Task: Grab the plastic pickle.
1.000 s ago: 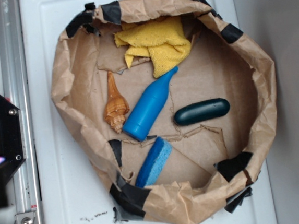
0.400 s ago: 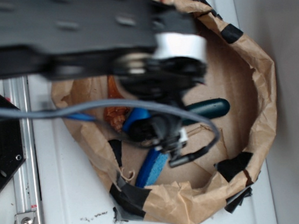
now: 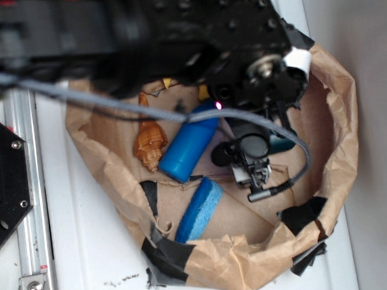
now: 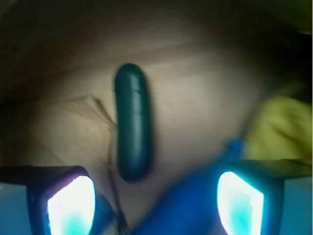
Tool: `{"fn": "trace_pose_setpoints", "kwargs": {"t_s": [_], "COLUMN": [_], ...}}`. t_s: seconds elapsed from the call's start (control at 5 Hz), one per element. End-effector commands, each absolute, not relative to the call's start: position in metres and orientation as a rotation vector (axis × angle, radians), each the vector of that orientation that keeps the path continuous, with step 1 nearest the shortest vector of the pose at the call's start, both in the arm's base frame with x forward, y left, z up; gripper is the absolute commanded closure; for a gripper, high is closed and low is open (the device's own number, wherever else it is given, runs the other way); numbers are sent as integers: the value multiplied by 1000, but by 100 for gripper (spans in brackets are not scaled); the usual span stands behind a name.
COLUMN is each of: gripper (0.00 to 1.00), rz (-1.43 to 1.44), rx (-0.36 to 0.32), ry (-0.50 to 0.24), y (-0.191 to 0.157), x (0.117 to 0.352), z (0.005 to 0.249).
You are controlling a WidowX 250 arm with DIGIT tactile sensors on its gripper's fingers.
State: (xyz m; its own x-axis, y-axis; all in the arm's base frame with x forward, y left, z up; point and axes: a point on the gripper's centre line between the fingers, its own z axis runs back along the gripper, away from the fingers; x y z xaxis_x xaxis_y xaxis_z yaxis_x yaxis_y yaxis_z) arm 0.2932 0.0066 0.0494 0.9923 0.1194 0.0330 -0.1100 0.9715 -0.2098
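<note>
The gripper (image 4: 156, 198) is hanging with fingers spread, empty, above the pickle (image 4: 133, 128), which is lying flat inside the paper bag (image 3: 341, 125). The bottle (image 4: 195, 205) is sitting close beside it, so a finger risks catching the bottle instead.

The robot arm (image 3: 190, 30) is matte black throughout, built of blocky housings and a long flat link, blurred toward nine o'clock. At the wrist sits a round silver hub (image 3: 266, 66) with a white tag (image 3: 298, 59) just beside it at three o'clock. A small red light (image 3: 218, 105) glows beneath the housing. A grey cable (image 3: 109, 105) runs across the frame and loops round below the black pincer (image 3: 248, 155). In the wrist view, two fingers (image 4: 71, 203) are dark-edged, their pale faces glowing cyan-white.
</note>
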Motion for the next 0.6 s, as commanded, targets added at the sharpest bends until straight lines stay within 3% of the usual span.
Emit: {"fn": "trace_pose_setpoints", "kwargs": {"t_s": [0.0,0.2,0.4], "gripper": [5,100,100], "rz": [-47,-92,-124], "rx": [-214,-156,-150], "ry": [115,99,55], "y": [-33,-41,-44], "x": [322,318,312], "z": [6,13,26]}}
